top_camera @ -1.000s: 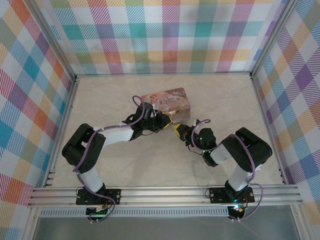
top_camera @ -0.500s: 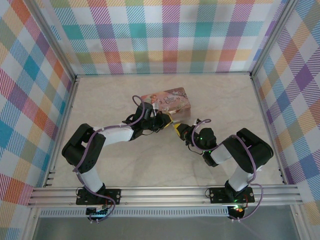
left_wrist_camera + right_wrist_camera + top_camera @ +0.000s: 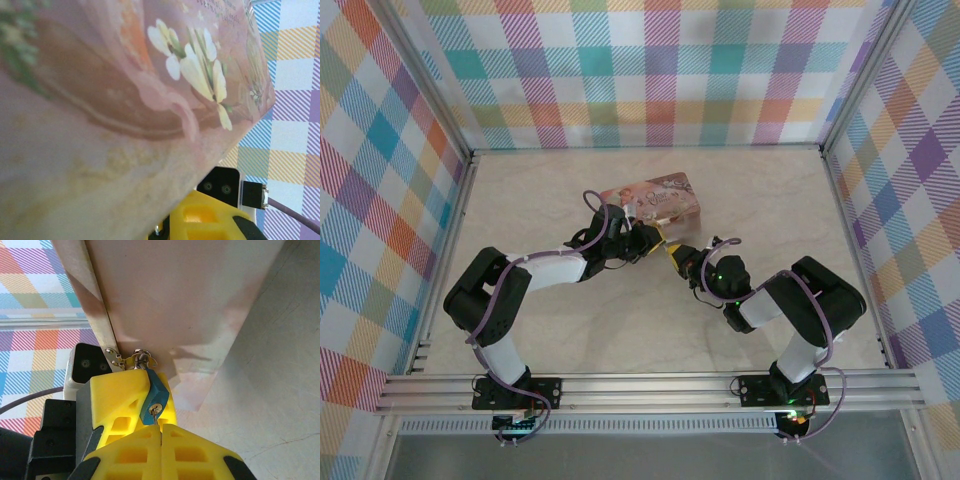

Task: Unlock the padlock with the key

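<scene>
Right wrist view: we are seeing the tiny blue-bodied padlock with a thin metal shackle [image 3: 154, 396] hanging by that shackle from the small metal hasp [image 3: 135, 359] on the near side of the flat pink picture-printed tin box [image 3: 175, 300]. The tiny silvery metal key [image 3: 156, 411] is sitting at its keyhole. The right gripper [image 3: 161, 432] is pinching the key, yellow fingers pressed together. The left gripper [image 3: 652, 240] is clamping the padlock's body between its yellow fingers. From the top view, we are finding the tin lying near the middle of the pale table [image 3: 770, 200], well apart from every edge.
</scene>
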Controlling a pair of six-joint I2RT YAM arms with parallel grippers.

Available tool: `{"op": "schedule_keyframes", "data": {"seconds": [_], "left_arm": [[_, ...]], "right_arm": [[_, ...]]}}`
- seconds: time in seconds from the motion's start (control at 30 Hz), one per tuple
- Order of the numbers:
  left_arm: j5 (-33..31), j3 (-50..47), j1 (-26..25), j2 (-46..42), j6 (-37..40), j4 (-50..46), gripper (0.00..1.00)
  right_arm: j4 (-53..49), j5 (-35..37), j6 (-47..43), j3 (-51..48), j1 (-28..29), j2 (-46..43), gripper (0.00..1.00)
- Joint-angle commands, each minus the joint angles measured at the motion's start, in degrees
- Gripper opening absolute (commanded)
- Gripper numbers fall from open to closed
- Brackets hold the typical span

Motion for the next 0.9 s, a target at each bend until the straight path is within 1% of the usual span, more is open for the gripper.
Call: {"op": "schedule_keyframes", "data": {"seconds": [0.0,0.23,0.33,0.57,0.87], "left_arm": [[3.8,-0.55,-1.17,-0.39,-1.36,2.83,0.08],[3.8,-0.91,-1.26,-0.8,-1.32,3.14,0.08],[3.89,-0.89,-1.23,-0.83,-1.36,3.27,0.08],[4.32,-0.74,-1.26,-1.09,-1.36,3.45,0.07],[5.63,-1.17,-1.26,-1.57,-1.28,4.06,0.06]], "right_arm": [[3.8,1.51,3.02,2.74,0.46,0.18,0.0],[3.8,3.7,13.69,2.04,0.46,0.77,0.0],[3.8,4.03,16.68,2.13,0.55,1.26,0.0],[3.8,2.72,16.03,4.03,0.63,3.04,0.0],[3.8,2.03,18.24,5.18,0.29,3.4,0.0]]}}
